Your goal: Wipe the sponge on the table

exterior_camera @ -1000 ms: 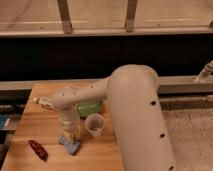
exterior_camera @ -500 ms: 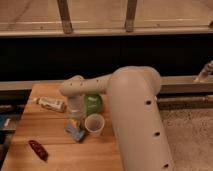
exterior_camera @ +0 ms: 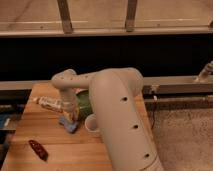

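Observation:
The light-blue sponge (exterior_camera: 69,124) lies flat on the wooden table (exterior_camera: 60,150), left of centre. My gripper (exterior_camera: 71,114) points straight down onto it from the end of the beige arm and is shut on the sponge, whose lower corner sticks out beneath it. The bulky arm covers the right part of the table.
A green bowl (exterior_camera: 83,102) sits just behind the gripper and a white cup (exterior_camera: 93,123) stands right beside the sponge. A bottle (exterior_camera: 48,103) lies on its side at the back left. A dark red oblong object (exterior_camera: 37,149) rests near the front left edge.
The gripper and the sponge have slid together across the table, from the front toward the back, ending closer to the bowl and the bottle.

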